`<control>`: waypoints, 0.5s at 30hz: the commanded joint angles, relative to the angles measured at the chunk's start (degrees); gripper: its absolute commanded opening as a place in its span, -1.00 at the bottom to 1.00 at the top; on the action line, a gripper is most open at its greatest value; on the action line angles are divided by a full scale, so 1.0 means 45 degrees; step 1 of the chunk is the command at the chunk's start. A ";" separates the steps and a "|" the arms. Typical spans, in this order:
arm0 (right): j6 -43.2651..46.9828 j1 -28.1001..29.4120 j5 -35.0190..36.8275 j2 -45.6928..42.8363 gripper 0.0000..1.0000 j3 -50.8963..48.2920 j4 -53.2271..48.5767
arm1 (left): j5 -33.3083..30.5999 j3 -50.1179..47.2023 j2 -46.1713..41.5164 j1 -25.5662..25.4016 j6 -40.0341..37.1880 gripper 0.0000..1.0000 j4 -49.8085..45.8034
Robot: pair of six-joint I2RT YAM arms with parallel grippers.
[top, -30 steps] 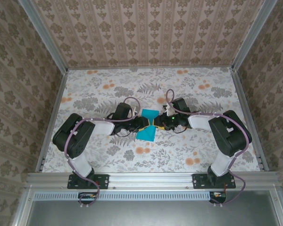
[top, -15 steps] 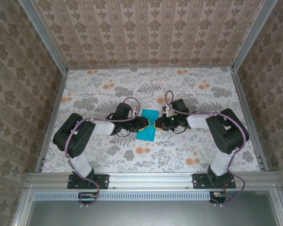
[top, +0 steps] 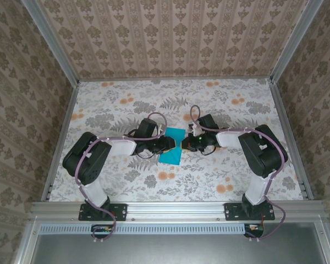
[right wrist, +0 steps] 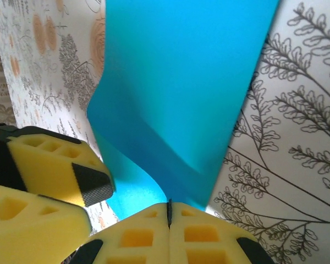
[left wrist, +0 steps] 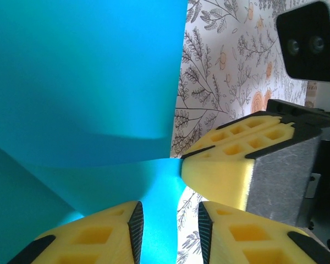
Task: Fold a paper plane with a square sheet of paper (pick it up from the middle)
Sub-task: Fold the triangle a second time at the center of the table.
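The square sheet of paper [top: 170, 156] is teal-blue and lies mid-table, bowed upward where the two grippers meet over it. My right gripper [right wrist: 169, 206] is shut on the sheet's [right wrist: 181, 82] near edge, which curves up out of the pinch. In the left wrist view that gripper's yellow fingers [left wrist: 220, 176] clamp the paper's [left wrist: 88, 82] edge. My left gripper [left wrist: 168, 212] stands open, a strip of paper and some bare table showing between its pads. Seen from above, the left gripper [top: 169, 144] and the right gripper [top: 182, 143] face each other almost tip to tip.
The table [top: 126, 104] wears a floral cloth. Patterned walls and aluminium rails [top: 286, 132] close it in on three sides. The right wrist's camera block [left wrist: 308, 41] hangs close above the left gripper's view.
The right gripper has closed onto the paper's edge. The left arm's wrist has shifted slightly right and its jaws have narrowed a little.
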State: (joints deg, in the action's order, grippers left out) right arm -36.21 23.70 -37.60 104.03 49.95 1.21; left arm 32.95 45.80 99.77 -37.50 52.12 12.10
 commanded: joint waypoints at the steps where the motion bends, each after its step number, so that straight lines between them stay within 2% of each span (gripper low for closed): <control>1: 0.0457 0.0065 0.0366 0.0291 -0.94 0.0426 -0.0479 | -0.0286 0.0417 -0.0098 -0.0083 -0.0704 -0.33 -0.0854; 15: 0.0819 0.0050 0.0500 0.0585 -0.94 0.0810 -0.0870 | 0.0004 0.0914 0.0325 -0.0297 -0.0782 -0.37 -0.0736</control>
State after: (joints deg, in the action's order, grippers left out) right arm -34.15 23.70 -36.34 105.86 52.45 -0.69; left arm 32.14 48.84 99.83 -38.61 49.63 8.58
